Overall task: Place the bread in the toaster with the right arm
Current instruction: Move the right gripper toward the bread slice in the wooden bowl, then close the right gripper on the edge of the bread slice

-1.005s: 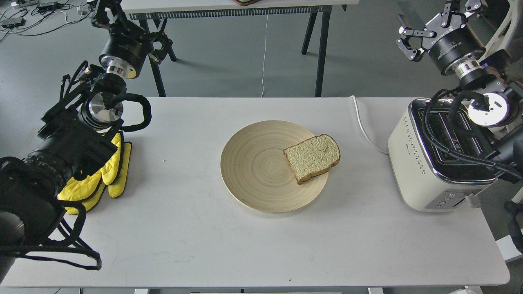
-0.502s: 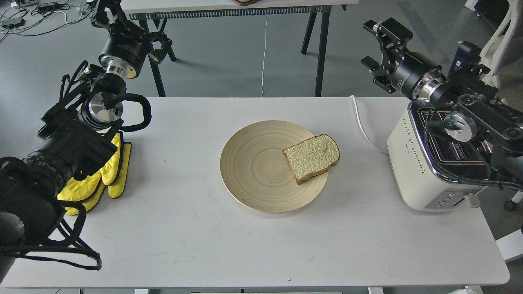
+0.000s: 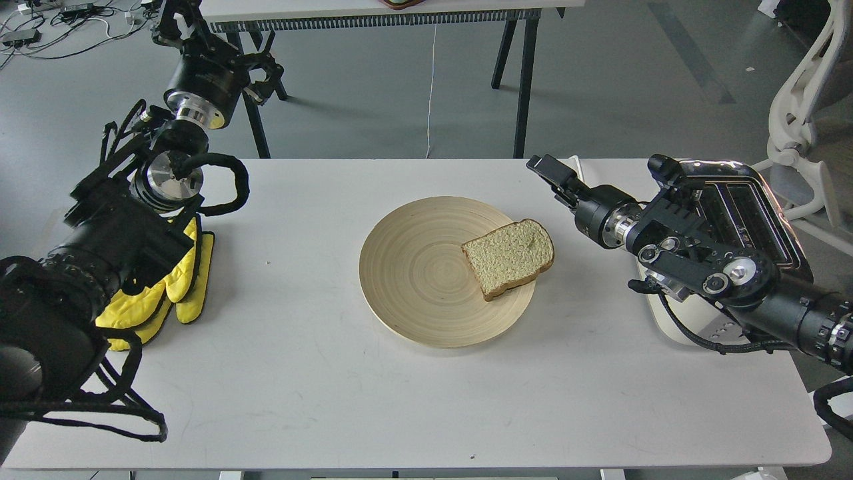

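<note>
The bread (image 3: 510,257) is a pale slice with a brown crust, lying flat on the right side of a round wooden plate (image 3: 413,267). The cream-white toaster (image 3: 756,200) stands at the table's right end, largely covered by my right arm; its chrome top and slots show. My right gripper (image 3: 553,176) is low over the table between toaster and plate, just behind and to the right of the bread, not touching it. It is seen edge-on, so its fingers cannot be told apart. My left gripper (image 3: 261,67) is raised at the far left, dark and unclear.
A yellow oven mitt (image 3: 180,287) lies at the table's left edge under my left arm. A second table's black legs (image 3: 523,87) stand behind. A white chair (image 3: 800,113) is at the far right. The toaster's white cord (image 3: 574,160) runs off the back edge.
My right arm has swung down and to the left from above the toaster, so its gripper is now low near the bread. The bread, plate and left arm have not moved.
</note>
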Tool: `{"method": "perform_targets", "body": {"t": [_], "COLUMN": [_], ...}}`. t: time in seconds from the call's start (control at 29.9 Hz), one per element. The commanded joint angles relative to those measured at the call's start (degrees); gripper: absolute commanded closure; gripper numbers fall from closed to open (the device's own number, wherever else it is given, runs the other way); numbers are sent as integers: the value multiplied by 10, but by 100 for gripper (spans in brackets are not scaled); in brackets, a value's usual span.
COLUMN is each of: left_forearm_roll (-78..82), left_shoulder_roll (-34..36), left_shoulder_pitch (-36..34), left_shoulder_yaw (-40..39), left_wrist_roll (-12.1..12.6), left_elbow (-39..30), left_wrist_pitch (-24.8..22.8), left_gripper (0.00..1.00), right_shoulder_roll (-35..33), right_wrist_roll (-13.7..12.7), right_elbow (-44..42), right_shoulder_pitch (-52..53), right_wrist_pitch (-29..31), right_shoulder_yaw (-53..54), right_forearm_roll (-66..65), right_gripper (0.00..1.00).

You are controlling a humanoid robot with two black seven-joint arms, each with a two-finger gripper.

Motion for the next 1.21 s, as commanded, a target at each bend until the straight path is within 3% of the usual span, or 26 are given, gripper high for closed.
{"method": "perform_targets", "body": {"t": [0.0,0.3,0.57,0.77,1.17], "left_forearm_roll": [-1,-1,-1,-1,-1], "left_shoulder_roll": [1,1,1,-1,0], "left_shoulder_pitch": [0,0,0,0,0], "left_shoulder_yaw": [-1,-1,-1,-1,-1], "left_wrist_roll": [0,0,0,0,0], "left_elbow": [0,0,0,0,0], "left_wrist_pitch": [0,0,0,0,0], "left_gripper": [0,0,0,0,0], "right_shoulder_roll": [6,6,6,14,23], "right_wrist_roll": [-23,-37,-36,-38,-37], "right_elbow": [-3,-1,0,-3,-5], "right_shoulder_pitch": [-6,-6,-16,-27,-29], "right_wrist_pitch": [-1,-1,0,-1,-2], "right_shoulder_yaw": [-18,-78,-81,-81,-78], "right_forearm_roll": [0,2,2,1,2], "right_gripper": [1,4,25,34,42]}}
